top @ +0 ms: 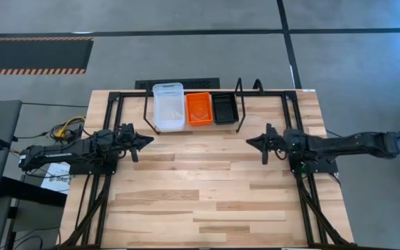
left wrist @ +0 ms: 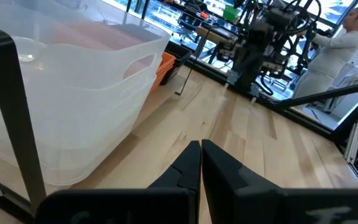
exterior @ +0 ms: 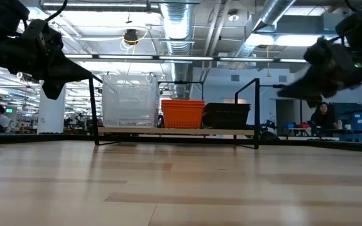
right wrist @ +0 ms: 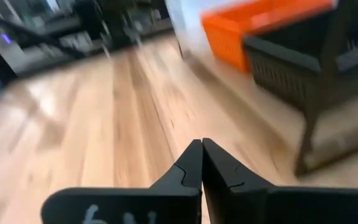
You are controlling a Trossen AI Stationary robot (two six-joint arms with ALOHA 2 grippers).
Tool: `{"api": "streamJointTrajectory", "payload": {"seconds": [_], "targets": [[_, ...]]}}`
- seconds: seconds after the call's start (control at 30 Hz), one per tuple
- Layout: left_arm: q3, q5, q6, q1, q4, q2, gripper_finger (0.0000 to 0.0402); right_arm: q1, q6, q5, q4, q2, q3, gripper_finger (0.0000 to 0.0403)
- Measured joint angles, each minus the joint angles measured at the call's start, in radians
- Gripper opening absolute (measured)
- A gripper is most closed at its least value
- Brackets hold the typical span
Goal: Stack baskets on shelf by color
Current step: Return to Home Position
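Three stacks of baskets stand side by side on the shelf point(top: 193, 128) at the table's far edge: clear point(top: 168, 106), orange-red point(top: 199, 108) and black point(top: 224, 107). The low view shows the clear stack point(exterior: 129, 100) as the tallest, with the orange point(exterior: 182, 113) and black point(exterior: 227, 115) ones lower. My left gripper point(top: 149, 139) hovers shut over the table's left side, just in front of the shelf's left end. My right gripper point(top: 251, 141) hovers shut over the right side, near the shelf's right end. Both fingertip pairs meet in the wrist views point(left wrist: 201, 146) point(right wrist: 202, 144).
Black frame rails point(top: 103, 173) point(top: 304, 187) run along both table sides under the arms. Upright wire loops point(top: 240, 104) rise at the shelf's ends. The wooden tabletop point(top: 200, 187) stretches between the arms. People and equipment show in the room beyond.
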Motion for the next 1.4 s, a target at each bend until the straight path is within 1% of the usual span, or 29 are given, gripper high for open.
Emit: {"api": "streamJointTrajectory", "payload": {"seconds": [0.13,0.23,0.37,0.57,0.87,1.4], "targets": [[0.000,0.000,0.000,0.000,0.000,0.000,0.0000,-0.032,0.002,-0.002,-0.295,-0.173,0.000,0.0024],[0.000,0.000,0.000,0.000,0.000,0.000,0.0000,-0.052,-0.005,-0.022,-0.299,-0.280,0.002,0.0024],[0.000,0.000,0.000,0.000,0.000,0.000,0.0000,-0.062,-0.006,-0.025,-0.319,-0.421,0.004,0.0022],[0.000,0.000,0.000,0.000,0.000,0.000,0.0000,-0.038,-0.006,-0.028,-0.324,-0.558,0.004,0.0024],[0.000,0.000,0.000,0.000,0.000,0.000,0.0000,0.059,-0.007,-0.032,-0.327,-0.555,0.003,0.0024],[0.000,0.000,0.000,0.000,0.000,0.000,0.0000,0.063,-0.008,-0.031,-0.328,-0.554,0.002,0.0023]]}}
